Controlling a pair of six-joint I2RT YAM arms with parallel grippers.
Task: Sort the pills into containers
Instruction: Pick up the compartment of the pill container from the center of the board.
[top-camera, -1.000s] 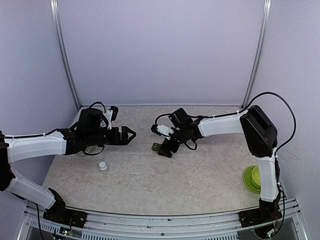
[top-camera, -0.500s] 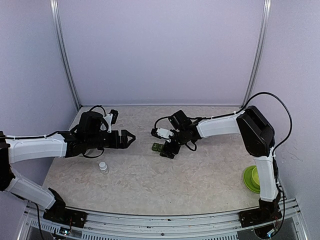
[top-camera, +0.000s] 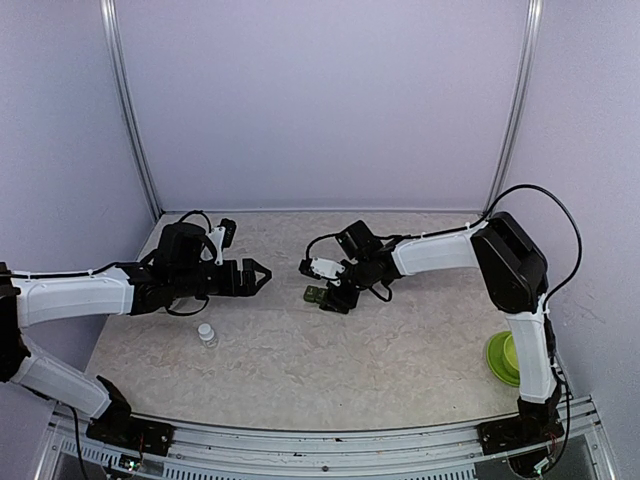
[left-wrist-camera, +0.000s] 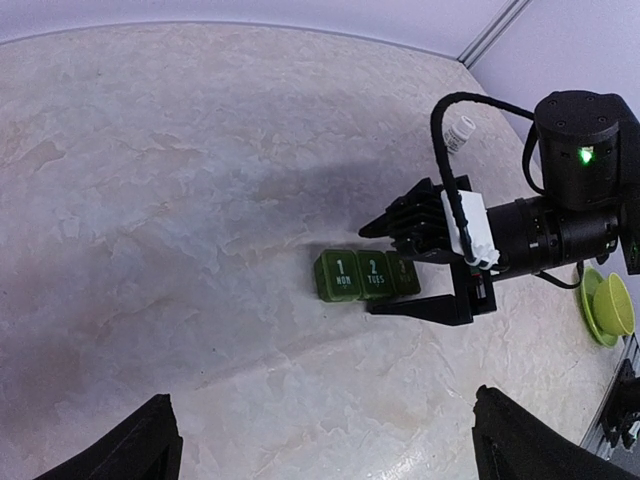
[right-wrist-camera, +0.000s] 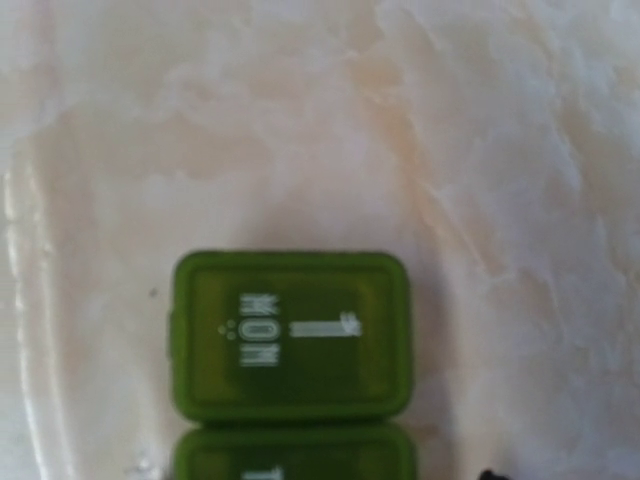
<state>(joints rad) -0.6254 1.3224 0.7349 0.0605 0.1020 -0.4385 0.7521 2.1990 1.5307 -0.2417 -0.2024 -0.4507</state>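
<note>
A green pill organiser (top-camera: 315, 294) lies flat on the table; lids marked 1 MON and 2 TUES show in the left wrist view (left-wrist-camera: 360, 275). My right gripper (top-camera: 336, 296) is low on the table, one jaw on each side of the organiser's right end (left-wrist-camera: 385, 272). The right wrist view shows the MON lid (right-wrist-camera: 290, 335) close up, with a gap between it and a fingertip (right-wrist-camera: 490, 476). My left gripper (top-camera: 256, 272) is open and empty above the table, left of the organiser. A small white pill bottle (top-camera: 206, 334) stands at the front left. No loose pills show.
A light-green dish (top-camera: 505, 357) sits at the table's right edge beside the right arm's upright link, and also shows in the left wrist view (left-wrist-camera: 608, 305). Metal frame posts stand at the back corners. The right arm's cable loops above its wrist.
My right gripper has started closing at the organiser's end. My left gripper has barely moved. The organiser and bottle have not moved.
</note>
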